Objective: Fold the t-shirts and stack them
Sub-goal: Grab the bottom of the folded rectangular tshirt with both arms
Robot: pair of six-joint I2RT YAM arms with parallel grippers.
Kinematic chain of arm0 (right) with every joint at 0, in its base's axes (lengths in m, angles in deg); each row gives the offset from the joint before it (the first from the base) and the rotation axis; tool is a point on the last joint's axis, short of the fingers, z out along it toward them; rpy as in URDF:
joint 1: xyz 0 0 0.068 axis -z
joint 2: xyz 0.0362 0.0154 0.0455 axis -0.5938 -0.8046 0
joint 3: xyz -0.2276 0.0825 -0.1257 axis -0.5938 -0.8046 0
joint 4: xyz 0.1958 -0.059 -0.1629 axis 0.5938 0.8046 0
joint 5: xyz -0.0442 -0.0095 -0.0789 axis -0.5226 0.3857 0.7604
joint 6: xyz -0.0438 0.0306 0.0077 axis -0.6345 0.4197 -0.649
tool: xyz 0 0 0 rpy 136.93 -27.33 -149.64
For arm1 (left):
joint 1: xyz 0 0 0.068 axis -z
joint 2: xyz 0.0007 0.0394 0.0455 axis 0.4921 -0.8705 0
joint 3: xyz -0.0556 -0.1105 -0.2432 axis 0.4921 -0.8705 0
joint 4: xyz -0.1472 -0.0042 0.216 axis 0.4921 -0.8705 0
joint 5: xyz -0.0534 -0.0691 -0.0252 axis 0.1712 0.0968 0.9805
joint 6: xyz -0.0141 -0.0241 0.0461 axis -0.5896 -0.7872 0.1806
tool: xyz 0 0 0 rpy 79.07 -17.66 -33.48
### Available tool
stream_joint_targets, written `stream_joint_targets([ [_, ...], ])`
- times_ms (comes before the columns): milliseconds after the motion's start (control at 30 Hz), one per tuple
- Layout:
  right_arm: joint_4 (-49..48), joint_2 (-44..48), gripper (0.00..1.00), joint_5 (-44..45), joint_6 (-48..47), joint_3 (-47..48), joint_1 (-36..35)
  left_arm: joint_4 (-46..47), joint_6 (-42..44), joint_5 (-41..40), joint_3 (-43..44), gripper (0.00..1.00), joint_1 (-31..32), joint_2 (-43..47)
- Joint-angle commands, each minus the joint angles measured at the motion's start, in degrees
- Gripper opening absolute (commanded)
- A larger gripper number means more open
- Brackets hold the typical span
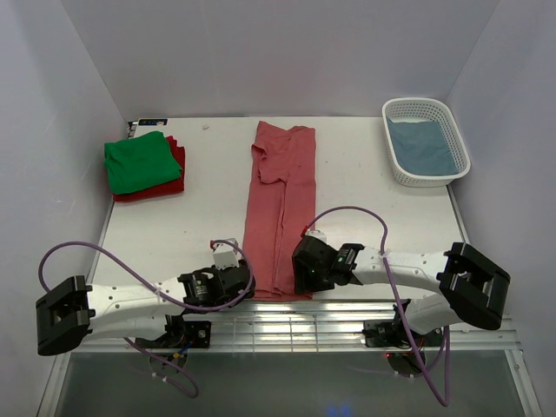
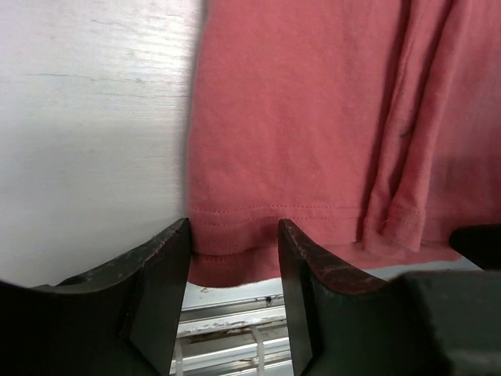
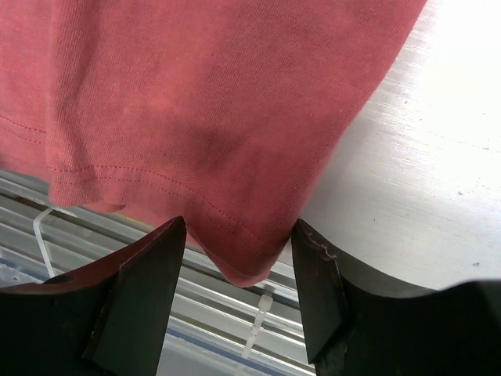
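The pinkish-red t-shirt (image 1: 280, 208) is lying down the middle of the tabletop (image 1: 365, 200) as a long narrow strip, sides already folded in, collar end pointing away and hem reaching the near edge. That hem is hanging slightly over the edge above the metal rails (image 1: 287, 326), which is likely why both arms are coming at it low from the front: the overhang is giving the fingers a lip to get under.

The left claw (image 2: 233, 227) is sitting spread around the hem's left corner, cloth showing between its fingers but not pinched. The right claw (image 3: 237, 223) is likewise spread, framing the right corner, which is drooping past the edge. Judging by this, both are lining up to grip the corners and carry the hem toward the collar.

At the far left, a folded green t-shirt (image 1: 139, 161) is resting on a folded dark red t-shirt (image 1: 178, 161), forming the stack. The grey-blue t-shirt (image 1: 421, 146) is waiting in the white lattice basket (image 1: 417, 106) at the far right. Nothing is lying across the strip's path.
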Motion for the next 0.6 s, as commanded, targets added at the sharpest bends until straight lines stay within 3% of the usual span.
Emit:
stream_joint_targets([
  [0, 0.2, -0.6, 0.63, 0.5, 1.0, 0.4, -0.5, 2.9, 1.0, 0.7, -1.2, 0.57, 0.0, -2.2],
  [100, 0.6, -0.5, 0.59, 0.9, 0.9, 0.7, -0.5, 1.8, 0.4, 0.8, -0.6, 0.46, 0.0, -4.1],
  [233, 0.1, -0.7, 0.35, -0.1, 1.0, -0.4, -0.6, -1.0, -0.5, 0.5, 1.4, 0.31, 0.0, -6.0],
  [400, 1.7, -1.0, 0.09, -0.2, 1.0, -0.1, -1.2, -2.4, -0.7, 1.4, 2.1, 0.03, 0.0, -7.5],
  [567, 6.4, 0.2, 0.08, 0.4, 1.7, 1.1, -3.6, -2.5, 0.1, 5.8, 2.7, 0.00, 0.7, -6.2],
])
